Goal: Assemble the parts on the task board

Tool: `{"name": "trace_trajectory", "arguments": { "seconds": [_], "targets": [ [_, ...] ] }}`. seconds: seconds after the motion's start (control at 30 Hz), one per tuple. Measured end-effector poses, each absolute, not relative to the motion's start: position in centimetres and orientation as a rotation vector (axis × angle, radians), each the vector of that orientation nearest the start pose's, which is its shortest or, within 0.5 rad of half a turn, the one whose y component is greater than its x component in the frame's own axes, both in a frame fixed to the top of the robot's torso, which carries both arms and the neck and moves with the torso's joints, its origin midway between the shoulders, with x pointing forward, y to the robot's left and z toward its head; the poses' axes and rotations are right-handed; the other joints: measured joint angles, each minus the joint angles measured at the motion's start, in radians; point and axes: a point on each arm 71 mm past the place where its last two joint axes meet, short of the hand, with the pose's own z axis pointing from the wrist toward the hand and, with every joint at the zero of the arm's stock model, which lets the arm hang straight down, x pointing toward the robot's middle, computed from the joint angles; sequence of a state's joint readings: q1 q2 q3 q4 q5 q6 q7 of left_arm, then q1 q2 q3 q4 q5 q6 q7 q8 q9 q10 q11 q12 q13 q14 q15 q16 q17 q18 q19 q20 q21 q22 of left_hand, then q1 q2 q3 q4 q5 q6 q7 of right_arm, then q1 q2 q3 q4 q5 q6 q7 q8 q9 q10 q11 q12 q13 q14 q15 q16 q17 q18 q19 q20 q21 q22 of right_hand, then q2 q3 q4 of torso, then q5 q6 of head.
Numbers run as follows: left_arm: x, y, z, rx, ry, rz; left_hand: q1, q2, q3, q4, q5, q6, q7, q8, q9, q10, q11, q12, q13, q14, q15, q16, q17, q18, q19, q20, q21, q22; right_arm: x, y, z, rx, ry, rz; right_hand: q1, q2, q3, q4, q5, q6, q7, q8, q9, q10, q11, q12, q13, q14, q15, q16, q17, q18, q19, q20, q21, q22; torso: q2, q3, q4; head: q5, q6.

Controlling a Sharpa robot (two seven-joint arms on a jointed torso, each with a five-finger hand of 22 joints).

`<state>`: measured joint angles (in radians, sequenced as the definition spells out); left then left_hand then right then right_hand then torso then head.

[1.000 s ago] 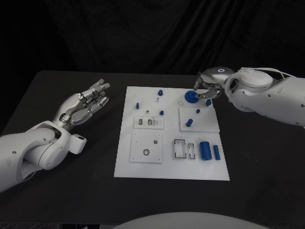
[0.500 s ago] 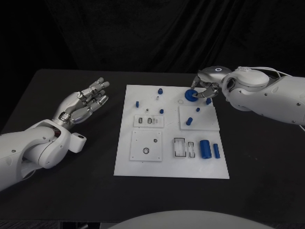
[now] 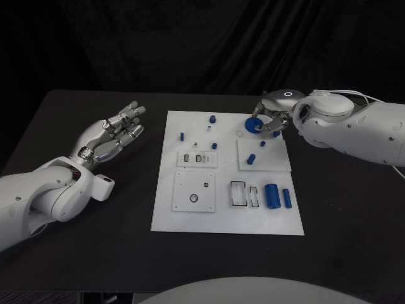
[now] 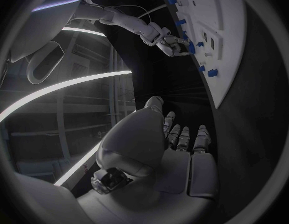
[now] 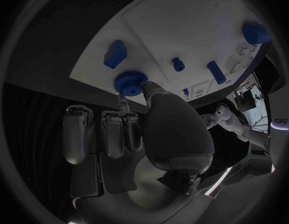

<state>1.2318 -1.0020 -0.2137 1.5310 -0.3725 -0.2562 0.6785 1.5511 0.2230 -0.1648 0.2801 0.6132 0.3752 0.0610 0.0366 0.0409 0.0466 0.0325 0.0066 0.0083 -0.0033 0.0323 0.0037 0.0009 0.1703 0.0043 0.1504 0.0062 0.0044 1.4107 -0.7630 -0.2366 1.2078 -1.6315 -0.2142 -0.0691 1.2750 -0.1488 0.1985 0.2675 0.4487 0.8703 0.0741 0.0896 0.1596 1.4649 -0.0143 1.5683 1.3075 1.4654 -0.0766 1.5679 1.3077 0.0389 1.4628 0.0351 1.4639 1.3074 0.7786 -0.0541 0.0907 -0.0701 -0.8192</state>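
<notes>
Fingertips touching blue gear | right hand | task board

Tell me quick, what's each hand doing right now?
Left hand: open, fingers apart, holding nothing, beside the white task board.
Right hand: fingers on the round blue toothed gear; firm grip cannot be told.
</notes>
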Motion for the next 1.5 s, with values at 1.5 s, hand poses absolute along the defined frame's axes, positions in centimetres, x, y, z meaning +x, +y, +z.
{"name": "trace_trajectory", "arguments": {
  "seconds": [1.5],
  "targets": [
    [45.6, 27.0, -19.9, -0.564, 1.43, -1.501, 0.004, 0.004, 0.008, -0.003, 0.0, 0.007, 0.007, 0.0, 0.0, -0.004, 0.003, 0.0, 0.0, 0.004, 0.004, 0.0, 0.001, 0.0, 0.004, 0.004, 0.0, 0.0, 53.3, -20.3, -12.9, -0.503, 1.542, 0.419, 0.079, 0.077, -0.006, -0.161, -0.008, 0.044, -0.011, 0.092, 0.047, 0.0, -0.007, 0.0, 0.0, 0.001, -0.007, 0.0, 0.0, 0.0, 0.003, -0.004, 0.009, 0.0, -0.002, -0.0009, 0.0002, 0.006, -0.003]
  ]
}}
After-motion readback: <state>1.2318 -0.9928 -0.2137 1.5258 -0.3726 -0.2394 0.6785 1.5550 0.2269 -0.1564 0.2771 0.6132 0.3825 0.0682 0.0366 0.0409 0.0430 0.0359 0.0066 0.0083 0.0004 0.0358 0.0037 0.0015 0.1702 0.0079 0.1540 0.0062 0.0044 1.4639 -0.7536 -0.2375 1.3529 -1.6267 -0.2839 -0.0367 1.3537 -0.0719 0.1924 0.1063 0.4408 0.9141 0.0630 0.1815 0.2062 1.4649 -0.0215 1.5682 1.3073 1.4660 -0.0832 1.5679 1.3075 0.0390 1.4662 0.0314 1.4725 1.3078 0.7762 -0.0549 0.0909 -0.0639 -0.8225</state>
